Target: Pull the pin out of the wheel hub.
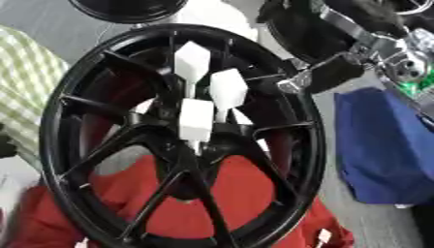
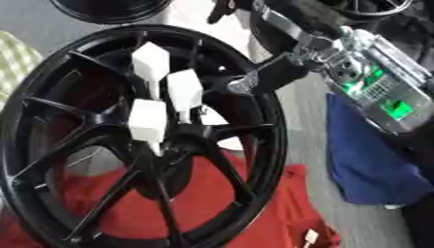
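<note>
A black spoked wheel [image 1: 56, 114] stands tilted and fills most of both views. Three white pins with thick cube-shaped heads stick out of its hub [image 1: 200, 147]: a top one [image 1: 192, 62], a middle one [image 1: 228, 89] to its right, and a lowest one [image 1: 196, 120] nearest the centre. My right hand [image 1: 335, 72] comes in from the upper right on a silver and black arm. It is at the wheel's upper right rim, a short way right of the pins and touching none of them. My left hand does not show.
A red cloth [image 1: 246, 193] lies under and behind the wheel. A blue cloth [image 1: 386, 145] lies to the right and a green checked cloth [image 1: 21, 82] at the left edge. Another black wheel [image 1: 127, 9] stands at the top.
</note>
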You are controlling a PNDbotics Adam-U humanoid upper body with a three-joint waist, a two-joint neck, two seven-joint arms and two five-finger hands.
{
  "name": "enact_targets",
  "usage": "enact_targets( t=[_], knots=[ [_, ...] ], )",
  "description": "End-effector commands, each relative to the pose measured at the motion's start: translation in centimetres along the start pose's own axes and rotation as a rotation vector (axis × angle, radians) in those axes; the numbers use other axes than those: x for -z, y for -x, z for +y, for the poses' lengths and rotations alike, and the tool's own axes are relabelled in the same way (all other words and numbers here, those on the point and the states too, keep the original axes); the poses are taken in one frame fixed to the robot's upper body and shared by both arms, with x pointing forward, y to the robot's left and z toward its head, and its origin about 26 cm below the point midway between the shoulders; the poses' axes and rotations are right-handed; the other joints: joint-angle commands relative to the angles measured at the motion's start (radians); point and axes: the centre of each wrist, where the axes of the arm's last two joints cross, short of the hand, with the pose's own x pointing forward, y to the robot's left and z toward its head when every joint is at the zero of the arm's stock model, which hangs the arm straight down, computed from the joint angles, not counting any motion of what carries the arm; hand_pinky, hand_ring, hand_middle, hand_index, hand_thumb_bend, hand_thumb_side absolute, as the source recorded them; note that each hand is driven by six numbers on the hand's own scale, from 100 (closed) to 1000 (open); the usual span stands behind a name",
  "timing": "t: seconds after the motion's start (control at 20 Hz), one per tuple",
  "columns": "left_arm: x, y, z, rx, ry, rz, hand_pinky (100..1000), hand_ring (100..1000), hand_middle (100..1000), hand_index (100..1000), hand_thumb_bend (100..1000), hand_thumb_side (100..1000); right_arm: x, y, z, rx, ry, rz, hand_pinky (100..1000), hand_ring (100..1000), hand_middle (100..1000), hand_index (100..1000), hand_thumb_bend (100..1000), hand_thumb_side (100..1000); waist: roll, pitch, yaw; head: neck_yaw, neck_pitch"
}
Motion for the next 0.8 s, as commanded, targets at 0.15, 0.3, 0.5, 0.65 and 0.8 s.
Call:
enact_targets(
  t=[0.15, 0.3, 0.5, 0.65, 0.8],
  knots=[
    [0.5, -0.4, 1.2, 0.026, -0.019, -0.016, 566, 503, 481, 675, 105, 960, 1.8, -0.1, 0.8, -0.007, -0.042, 0.007, 836, 789, 764, 777, 616, 261, 0.011, -0.040, -0.009, 0.016, 0.005],
    [0.5, -0.4, 1.1, 0.016, -0.020, -0.015, 567, 504, 481, 675, 107, 961, 2.2, -0.3, 1.0, -0.032, -0.077, 0.001, 829, 786, 762, 780, 617, 259, 0.012, -0.041, -0.005, 0.009, 0.004],
    [0.6, -0.5, 0.8, 0.005, -0.017, -0.017, 568, 504, 481, 675, 109, 962, 2.3, -0.3, 1.4, -0.075, -0.133, -0.003, 818, 783, 766, 798, 597, 250, 0.011, -0.039, 0.003, -0.002, 0.002],
    [0.6, -0.5, 0.7, 0.002, -0.016, -0.017, 568, 504, 481, 676, 108, 963, 2.3, -0.1, 1.4, -0.099, -0.174, -0.002, 804, 777, 763, 804, 576, 252, 0.011, -0.036, 0.004, -0.007, 0.001],
    [0.6, -0.5, 0.8, 0.003, -0.012, -0.015, 568, 504, 481, 676, 108, 965, 2.3, -0.3, 0.1, -0.106, -0.189, 0.003, 796, 767, 752, 803, 550, 249, 0.013, -0.032, 0.005, -0.016, -0.002]
  ],
)
